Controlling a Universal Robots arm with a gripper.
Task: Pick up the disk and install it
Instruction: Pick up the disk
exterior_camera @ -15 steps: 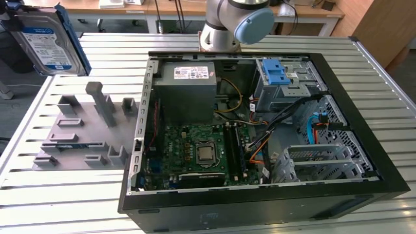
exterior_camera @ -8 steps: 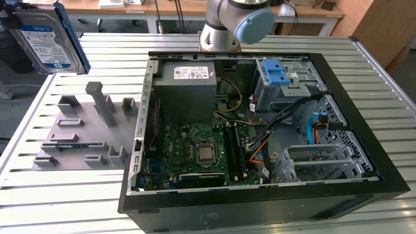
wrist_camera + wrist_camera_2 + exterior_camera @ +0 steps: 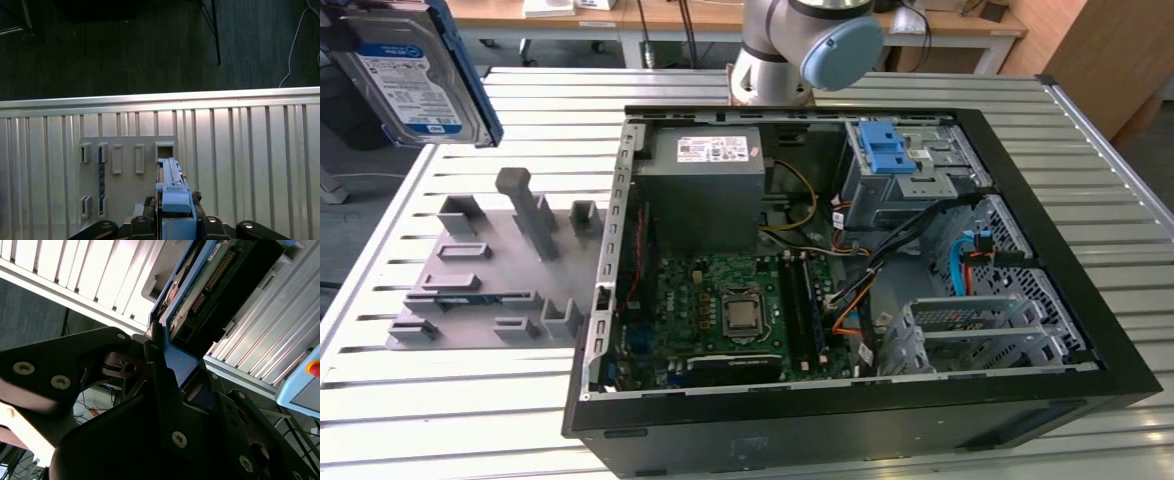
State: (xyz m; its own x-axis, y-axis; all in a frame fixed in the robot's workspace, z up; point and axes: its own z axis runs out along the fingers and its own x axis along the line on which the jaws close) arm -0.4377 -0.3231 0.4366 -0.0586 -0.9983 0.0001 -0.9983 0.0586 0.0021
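Note:
The disk (image 3: 414, 75), a silver hard drive with a white-and-blue label in a blue carrier frame, hangs in the air above the table's far corner at the exterior view's left. It stands on edge, high over the grey fixture plate (image 3: 487, 270). My gripper (image 3: 165, 347) is shut on the disk (image 3: 210, 285), with its dark fingers clamped on the blue frame. In the first wrist view the disk (image 3: 172, 187) shows edge-on, sticking out from my gripper (image 3: 175, 225) over the fixture plate (image 3: 127, 190).
An open black computer case (image 3: 854, 400) lies on the slatted metal table (image 3: 467, 400), with a motherboard (image 3: 734, 310), a grey power supply (image 3: 707, 190) and a drive cage with a blue latch (image 3: 891, 150). The arm's base (image 3: 794, 50) stands behind the case.

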